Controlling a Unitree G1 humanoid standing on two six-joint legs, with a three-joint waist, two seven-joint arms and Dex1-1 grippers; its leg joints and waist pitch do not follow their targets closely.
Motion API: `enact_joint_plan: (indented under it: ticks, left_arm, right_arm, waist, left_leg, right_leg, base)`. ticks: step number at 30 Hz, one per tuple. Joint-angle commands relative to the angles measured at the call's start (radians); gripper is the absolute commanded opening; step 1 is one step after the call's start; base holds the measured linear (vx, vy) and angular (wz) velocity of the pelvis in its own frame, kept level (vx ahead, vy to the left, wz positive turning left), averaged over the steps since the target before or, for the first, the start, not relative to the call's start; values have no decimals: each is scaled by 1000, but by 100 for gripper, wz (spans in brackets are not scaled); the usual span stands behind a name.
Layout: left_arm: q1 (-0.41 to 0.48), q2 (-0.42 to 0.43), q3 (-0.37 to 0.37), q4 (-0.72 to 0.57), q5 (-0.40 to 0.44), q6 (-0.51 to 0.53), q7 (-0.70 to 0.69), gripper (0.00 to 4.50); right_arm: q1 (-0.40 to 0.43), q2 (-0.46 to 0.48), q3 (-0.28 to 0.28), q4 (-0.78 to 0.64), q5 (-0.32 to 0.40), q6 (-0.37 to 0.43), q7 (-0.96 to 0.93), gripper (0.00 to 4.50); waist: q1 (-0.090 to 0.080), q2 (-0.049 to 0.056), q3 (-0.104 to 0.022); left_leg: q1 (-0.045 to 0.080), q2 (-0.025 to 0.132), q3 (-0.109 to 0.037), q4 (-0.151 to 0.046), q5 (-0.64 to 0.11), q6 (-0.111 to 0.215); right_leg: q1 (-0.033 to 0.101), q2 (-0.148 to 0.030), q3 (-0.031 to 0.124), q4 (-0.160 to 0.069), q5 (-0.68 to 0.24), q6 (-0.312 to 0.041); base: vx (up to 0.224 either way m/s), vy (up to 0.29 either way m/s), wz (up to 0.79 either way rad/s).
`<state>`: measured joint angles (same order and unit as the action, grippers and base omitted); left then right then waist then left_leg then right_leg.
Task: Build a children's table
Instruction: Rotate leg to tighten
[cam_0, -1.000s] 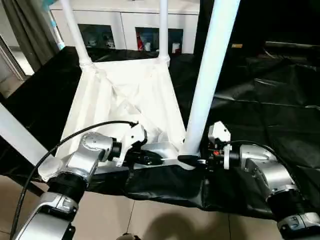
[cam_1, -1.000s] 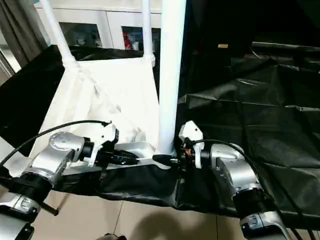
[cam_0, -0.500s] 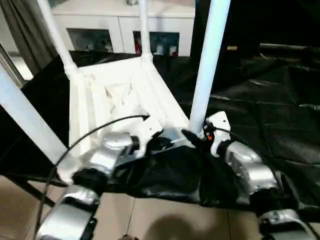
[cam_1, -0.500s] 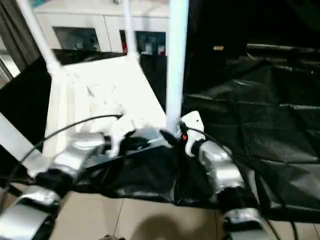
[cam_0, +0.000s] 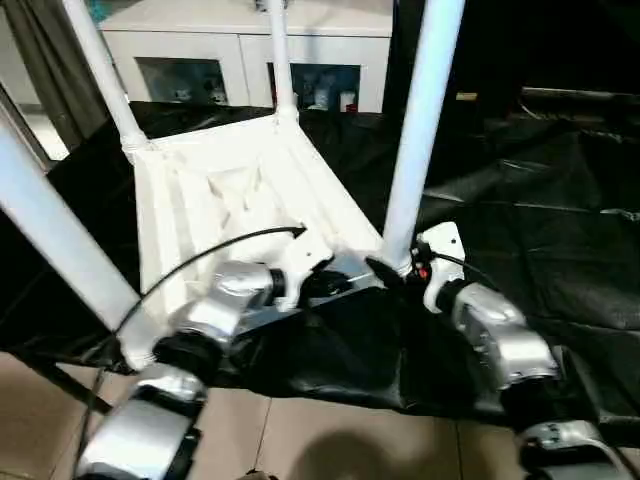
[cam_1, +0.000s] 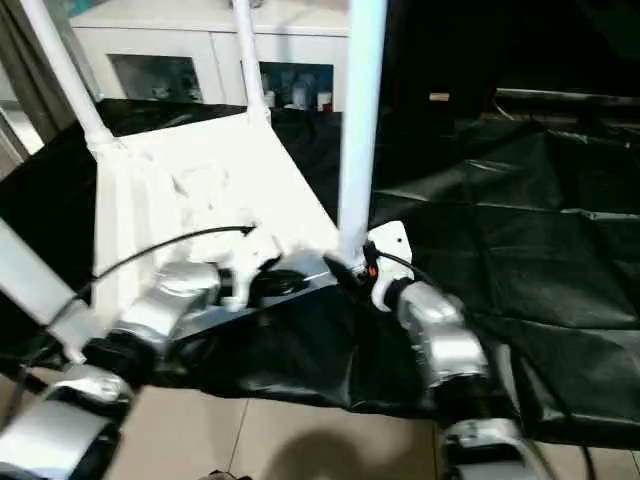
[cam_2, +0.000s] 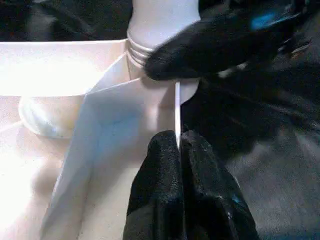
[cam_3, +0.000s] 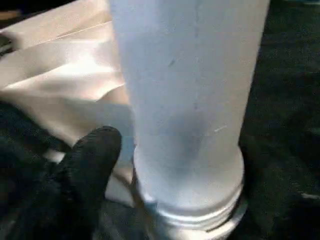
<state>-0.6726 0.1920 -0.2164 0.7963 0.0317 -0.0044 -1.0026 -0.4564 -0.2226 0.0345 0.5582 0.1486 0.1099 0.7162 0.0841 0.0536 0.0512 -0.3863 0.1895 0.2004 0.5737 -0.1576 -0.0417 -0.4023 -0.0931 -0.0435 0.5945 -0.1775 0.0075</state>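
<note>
The children's table (cam_0: 235, 190), white moulded plastic with a square ribbed top, lies upside down on a black plastic sheet (cam_0: 540, 210) that covers the work surface, its four long white tubular legs pointing up. One near leg (cam_0: 415, 140) rises from its round corner socket at the table's near right corner, just in front of the robot. The left gripper (cam_2: 179, 147) has its two black fingers pressed together on the thin white edge of the top beside that socket. The right gripper (cam_0: 385, 272) sits at the foot of the same leg, one black finger (cam_3: 92, 150) lying against the tube just above the ribbed collar; its fingers stand partly open. A white glass-door cabinet (cam_0: 250, 75) stands behind.
</note>
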Motion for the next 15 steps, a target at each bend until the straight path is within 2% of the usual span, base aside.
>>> enact_joint_plan:
  ticks: [1,4,5,6,7,9,11,15]
  left_arm:
    - [17,20,-38,-40,-24,-15,-121,0]
    - [29,52,-40,-69,-46,-8,-199,0]
    - [39,72,-44,-94,-60,7,-249,0]
    - [43,81,-46,-105,-66,14,-272,0]
    - [45,85,-47,-109,-69,18,-280,0]
    - [59,115,-54,-146,-87,52,-348,0]
    - [68,133,-59,-166,-98,68,-383,0]
    - [88,151,-65,-193,-114,98,-419,0]
  right_arm:
    - [16,-24,73,-45,27,25,158,382]
    - [25,-71,87,-70,42,30,244,382]
    - [28,-93,92,-78,48,33,284,382]
    - [29,-102,94,-82,51,34,302,382]
    - [29,-105,94,-83,51,34,309,382]
    - [30,-131,94,-90,55,34,371,382]
    - [27,-147,98,-93,63,35,406,382]
    - [23,-153,106,-93,70,24,437,355]
  waist:
    - [7,-17,-69]
    - [10,-15,-75]
    - [10,-20,-76]
    - [15,-15,-79]
    - [14,-16,-78]
    - [21,-13,-78]
    - [24,-13,-75]
    - [24,-15,-69]
  left_leg:
    - [15,38,-17,-62,-247,61]
    - [15,39,-14,-53,-185,85]
    - [13,38,-13,-51,-170,92]
    - [15,40,-13,-48,-146,105]
    - [13,40,-12,-46,-136,112]
    - [15,42,-12,-45,-139,119]
    - [17,43,-12,-47,-159,109]
    - [18,44,-14,-54,-220,72]
  right_leg:
    - [43,-49,26,-71,-211,-213]
    - [42,-46,25,-53,-74,-260]
    - [47,-46,24,-50,-49,-268]
    - [46,-48,23,-44,-11,-281]
    - [45,-46,23,-42,3,-286]
    - [43,-47,22,-41,-6,-296]
    - [41,-47,22,-44,-43,-294]
    - [40,-50,24,-52,-147,-274]
  base:
    - [0,0,0]
    - [22,-2,0]
    - [0,0,0]
    - [0,0,0]
    - [0,0,0]
    - [0,0,0]
    - [0,0,0]
    - [0,0,0]
